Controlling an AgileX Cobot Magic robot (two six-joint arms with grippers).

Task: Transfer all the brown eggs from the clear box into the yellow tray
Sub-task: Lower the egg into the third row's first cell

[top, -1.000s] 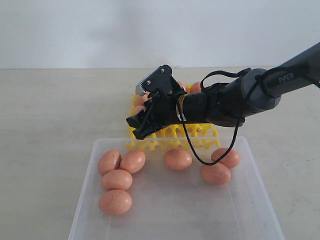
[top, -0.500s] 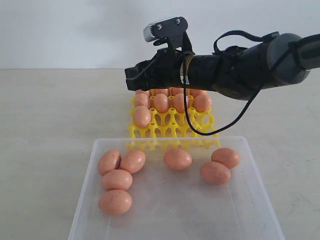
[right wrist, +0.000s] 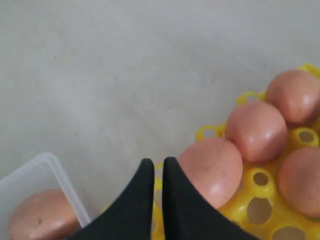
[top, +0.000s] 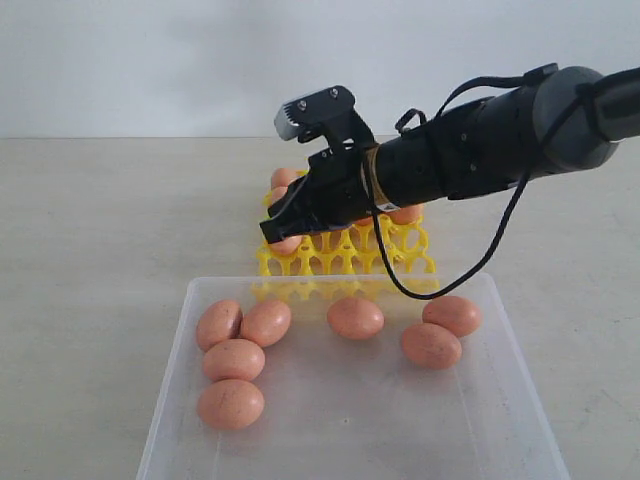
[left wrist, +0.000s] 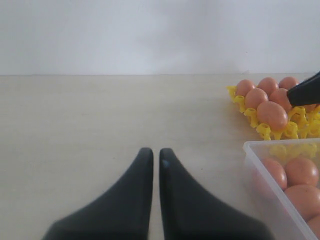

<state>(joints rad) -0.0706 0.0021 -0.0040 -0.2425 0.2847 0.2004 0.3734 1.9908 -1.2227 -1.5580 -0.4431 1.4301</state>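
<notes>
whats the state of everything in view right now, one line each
right gripper: shut, empty, by the tray's left side
left gripper: shut, empty, over the table
clear box: open-topped, seven brown eggs lying loose inside
yellow tray: partly filled, nearest cups empty

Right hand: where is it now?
In the exterior view the right hand hangs shut over the near left corner of the tray, just behind the box.
</notes>
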